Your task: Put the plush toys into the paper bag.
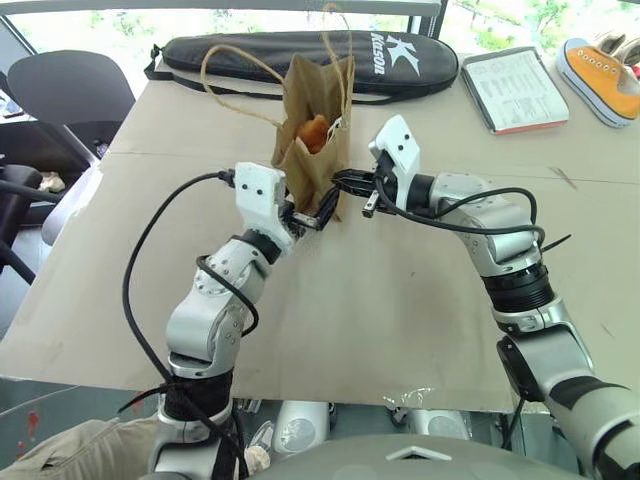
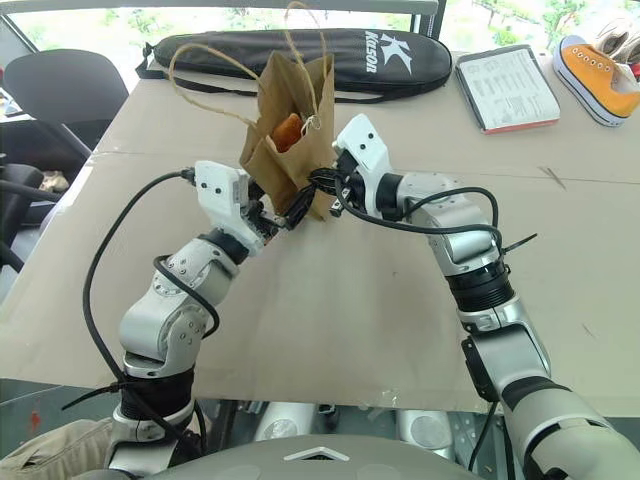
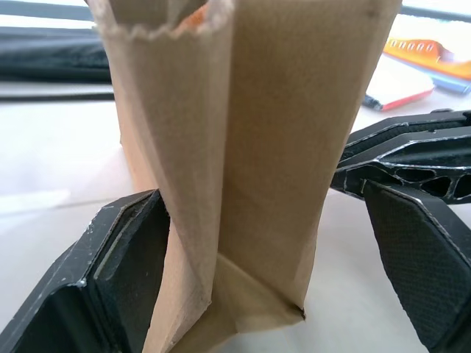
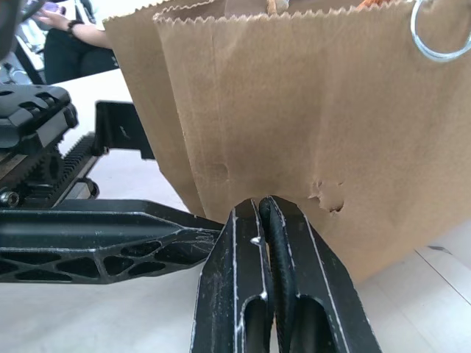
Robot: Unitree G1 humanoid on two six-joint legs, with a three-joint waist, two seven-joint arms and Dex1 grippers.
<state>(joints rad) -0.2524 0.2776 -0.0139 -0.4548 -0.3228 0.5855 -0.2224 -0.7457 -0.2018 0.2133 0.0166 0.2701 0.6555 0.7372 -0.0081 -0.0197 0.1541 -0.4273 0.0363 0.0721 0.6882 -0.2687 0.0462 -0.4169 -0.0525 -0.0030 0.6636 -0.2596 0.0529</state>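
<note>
A: Where's the bag (image 1: pixel 318 140) rn?

B: Upright mid-bench (image 1: pixel 400 320), just in front of the black case (image 1: pixel 310 62). Orange toy (image 1: pixel 314 131) shows in the mouth, so it's inside. White toy – can't tell; a whitish string loop hangs at the rim, maybe its cord.

A: Pincers?

B: Left pincer (image 1: pixel 312 215) is wide, fingers (image 3: pixel 129 250) straddling the bag's lower corner, one each side of the folded edge. Can't tell if they actually touch the paper. Right pincer (image 1: pixel 352 182) is shut, tips pressed together, empty, nosed up against the bag's side low down.

A: How'll the bag handle?

B: Light, thin kraft paper, I'd say. Creases easily; there's already a small tear (image 4: pixel 327 195) near the base by the right tips. Prob tips over w/ any side push, since the toy adds hardly any weight. Twine loops (image 1: pixel 235 70) are floppy, no good for steadying.

A: Best hold?

B: The side fold or the glued base, where paper's doubled and stiffer. Gentle squeeze only. Toys are soft, squashy, forgiving – pinch anywhere on the body.
</note>
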